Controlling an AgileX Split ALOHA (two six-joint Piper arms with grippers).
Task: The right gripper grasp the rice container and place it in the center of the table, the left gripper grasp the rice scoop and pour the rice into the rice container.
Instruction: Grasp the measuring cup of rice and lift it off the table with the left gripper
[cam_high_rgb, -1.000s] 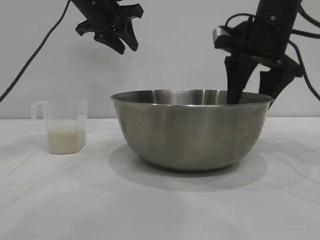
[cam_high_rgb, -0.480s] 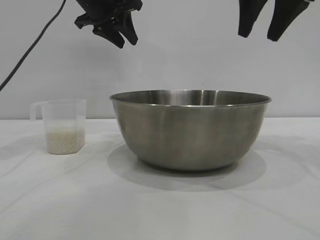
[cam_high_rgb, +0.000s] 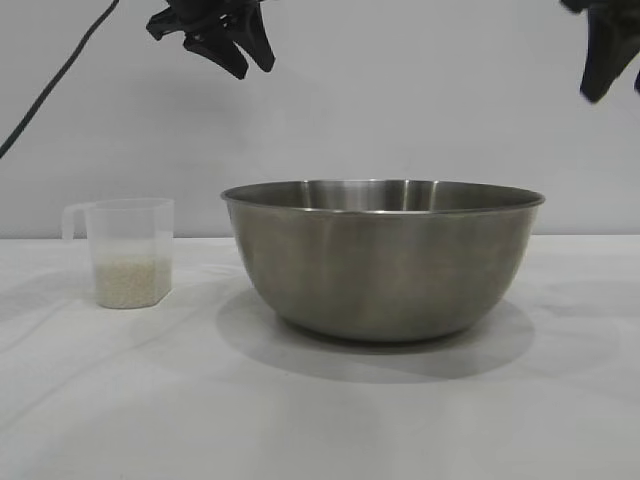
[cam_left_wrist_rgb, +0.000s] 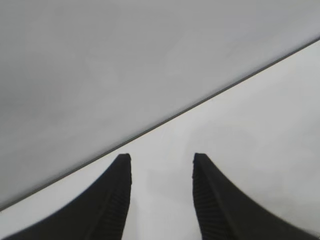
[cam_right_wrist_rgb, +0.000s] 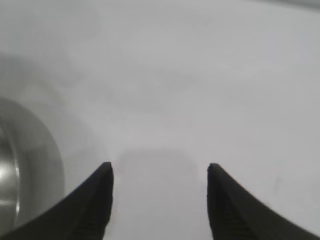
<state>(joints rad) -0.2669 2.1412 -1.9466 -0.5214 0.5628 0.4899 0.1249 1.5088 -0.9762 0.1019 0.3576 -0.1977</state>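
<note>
Fingers parted, empty: left gripper (cam_high_rgb: 235, 45) high above scoop side; right gripper (cam_high_rgb: 612, 60) at upper right w/ jaws apart, off the bowl. Brushed-steel rice container (cam_high_rgb: 382, 258) sits mid-table (cam_high_rgb: 320, 420); frosted rice scoop (cam_high_rgb: 128, 252), approx. one-third full of rice (cam_high_rgb: 130, 282), stands just left.

right gripper: the black claw with pointed fingers (cam_high_rgb: 612, 55) left the rim of the large round stainless-steel bowl (cam_high_rgb: 383, 262), went up and to the right edge of the exterior view, now high and well apart from it.
right gripper fingers: apart, holding nothing.
left gripper: the other black claw (cam_high_rgb: 222, 30) rose a little.
</note>
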